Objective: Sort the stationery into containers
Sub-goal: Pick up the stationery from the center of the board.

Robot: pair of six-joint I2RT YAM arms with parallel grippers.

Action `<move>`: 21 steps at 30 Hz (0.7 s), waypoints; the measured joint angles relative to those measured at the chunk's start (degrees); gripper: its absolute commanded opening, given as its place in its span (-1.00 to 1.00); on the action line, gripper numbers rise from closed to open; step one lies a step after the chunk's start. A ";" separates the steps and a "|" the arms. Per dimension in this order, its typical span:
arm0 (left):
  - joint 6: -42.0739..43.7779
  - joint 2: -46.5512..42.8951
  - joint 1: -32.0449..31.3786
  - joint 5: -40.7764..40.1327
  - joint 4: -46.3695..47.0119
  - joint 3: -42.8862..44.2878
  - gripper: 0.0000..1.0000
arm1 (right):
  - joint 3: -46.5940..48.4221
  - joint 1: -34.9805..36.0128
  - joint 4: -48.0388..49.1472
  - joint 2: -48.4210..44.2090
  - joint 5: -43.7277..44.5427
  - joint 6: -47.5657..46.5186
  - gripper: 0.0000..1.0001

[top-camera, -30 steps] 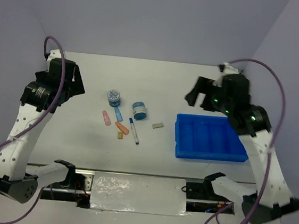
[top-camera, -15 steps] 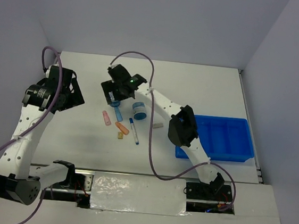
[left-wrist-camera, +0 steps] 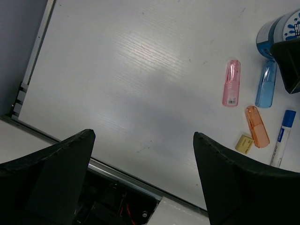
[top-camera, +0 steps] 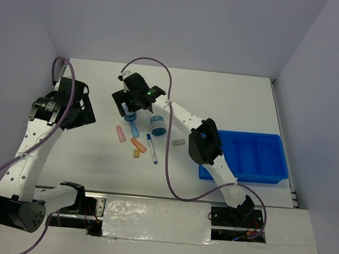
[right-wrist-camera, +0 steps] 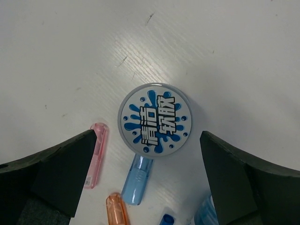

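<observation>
The right gripper is held with its fingers spread wide. A jar of cleaning gel is seen on the table between them, touched by neither. A blue bar lies just beside the jar, and a pink bar beside one finger. The tray is set well apart. The left gripper is likewise spread.

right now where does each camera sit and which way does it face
top external: fixed high behind the bases, looking down on table and blue tray; both arms show.
left wrist: on the left arm, looking down at the pink bar; own fingers at bottom.
right wrist: on the right arm, above a jar of cleaning gel; own fingers either side.
shared: both wrist views catch the pink bar and that jar.
</observation>
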 measured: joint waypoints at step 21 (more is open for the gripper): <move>4.85 2.84 -1.40 1.79 1.64 -0.02 0.99 | 0.02 0.04 6.64 3.52 0.33 -4.94 -0.54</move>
